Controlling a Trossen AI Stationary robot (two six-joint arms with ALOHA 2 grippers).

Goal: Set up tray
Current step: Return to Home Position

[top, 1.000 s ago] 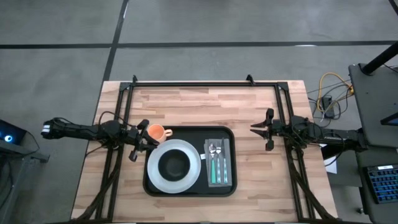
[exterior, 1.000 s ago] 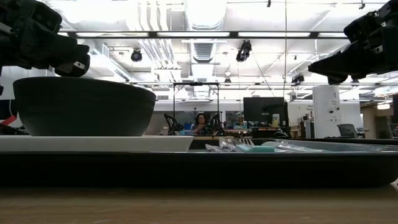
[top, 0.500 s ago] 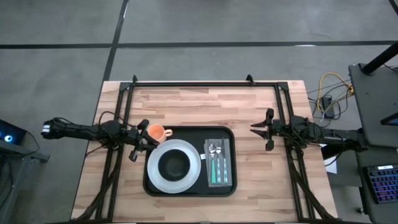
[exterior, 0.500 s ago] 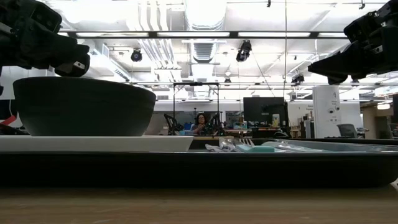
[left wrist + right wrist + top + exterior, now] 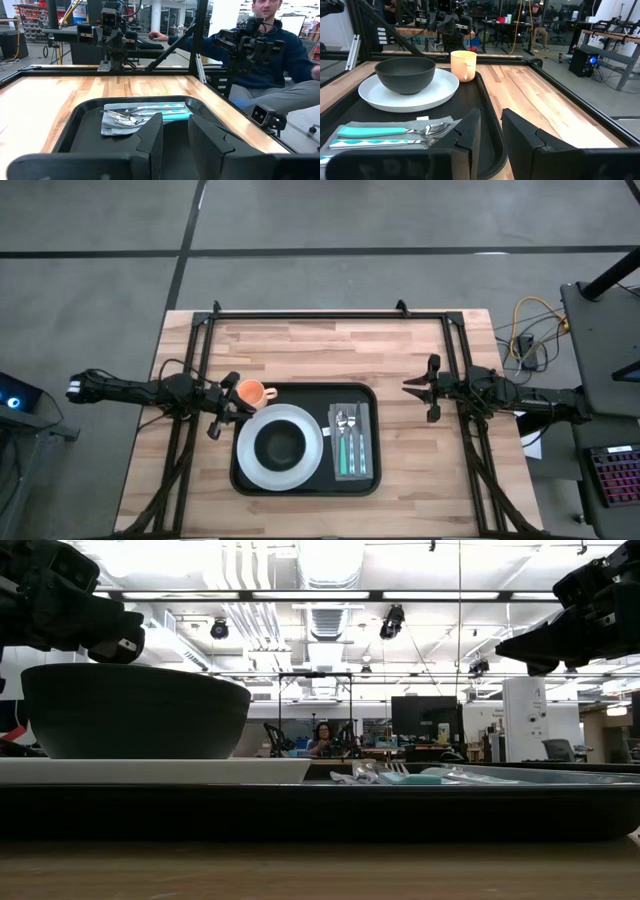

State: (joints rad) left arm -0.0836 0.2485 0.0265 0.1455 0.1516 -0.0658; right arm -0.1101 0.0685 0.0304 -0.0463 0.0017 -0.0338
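The black tray (image 5: 305,480) lies on the wooden table near its front edge. On its left half a white plate (image 5: 256,470) carries a dark bowl (image 5: 280,445). A grey napkin (image 5: 362,420) on its right half bears teal-handled cutlery (image 5: 348,445). An orange cup (image 5: 250,392) stands at the tray's far left corner. My left gripper (image 5: 234,404) hovers level at the tray's left end, beside the cup. It is open by a narrow gap (image 5: 175,137) and holds nothing. Off the tray's right end, my right gripper (image 5: 407,388) hovers the same way, narrowly open (image 5: 491,131) and holding nothing.
A black metal frame (image 5: 330,315) runs along the table's far side and down both sides. Bare wood (image 5: 330,350) lies between the tray and the far rail. In the left wrist view a seated person (image 5: 280,60) is beyond the table's right side.
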